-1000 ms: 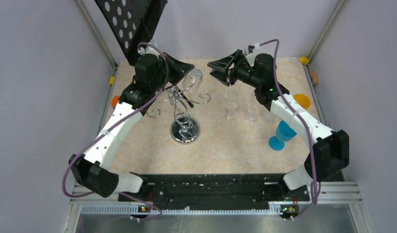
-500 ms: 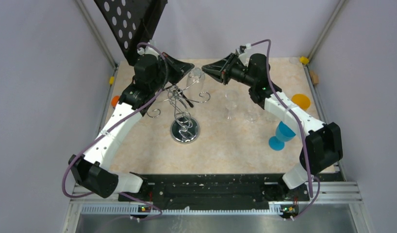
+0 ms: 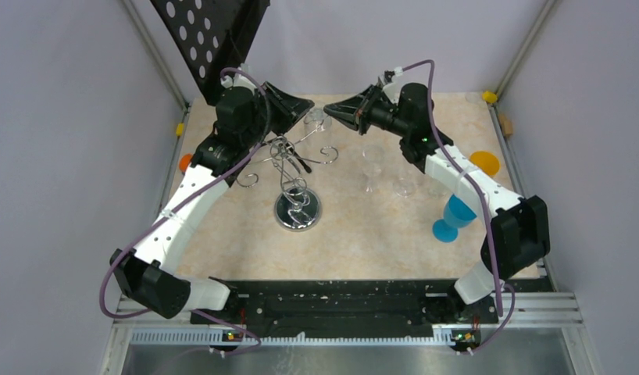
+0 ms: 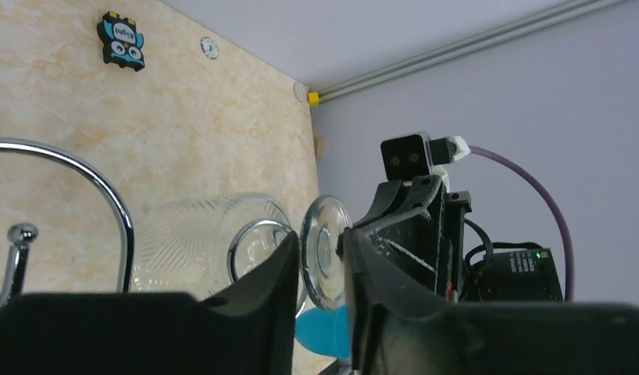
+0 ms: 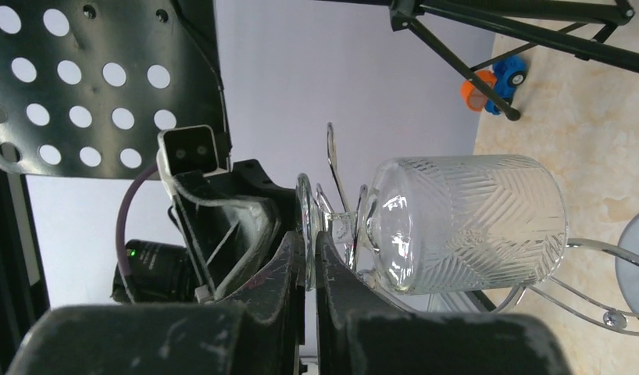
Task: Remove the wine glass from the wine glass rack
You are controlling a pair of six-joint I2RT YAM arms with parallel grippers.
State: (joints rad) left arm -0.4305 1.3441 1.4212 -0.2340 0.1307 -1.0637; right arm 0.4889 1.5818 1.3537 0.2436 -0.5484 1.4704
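Near the far edge of the bench [image 3: 363,234], the left gripper [image 3: 299,105] is opening around the foot of the wine glass [image 3: 317,119]. The glass hangs upside down and empty, its stem in a hook of the wine glass rack [image 3: 289,160]. The right gripper [image 3: 337,116], wide a second ago, has swung in and appears to pinch the same foot from the opposite side, a hold that looks ready for lifting clear. Toward the right edge, two clear glasses [image 3: 371,166] stand empty; the inside of the blue cup [image 3: 455,217] cannot be judged.

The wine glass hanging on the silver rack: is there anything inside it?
Nothing shows inside the wine glass; its clear, patterned bowl looks empty. Its foot sits between the fingers of the right claw, which cover the foot's edge.
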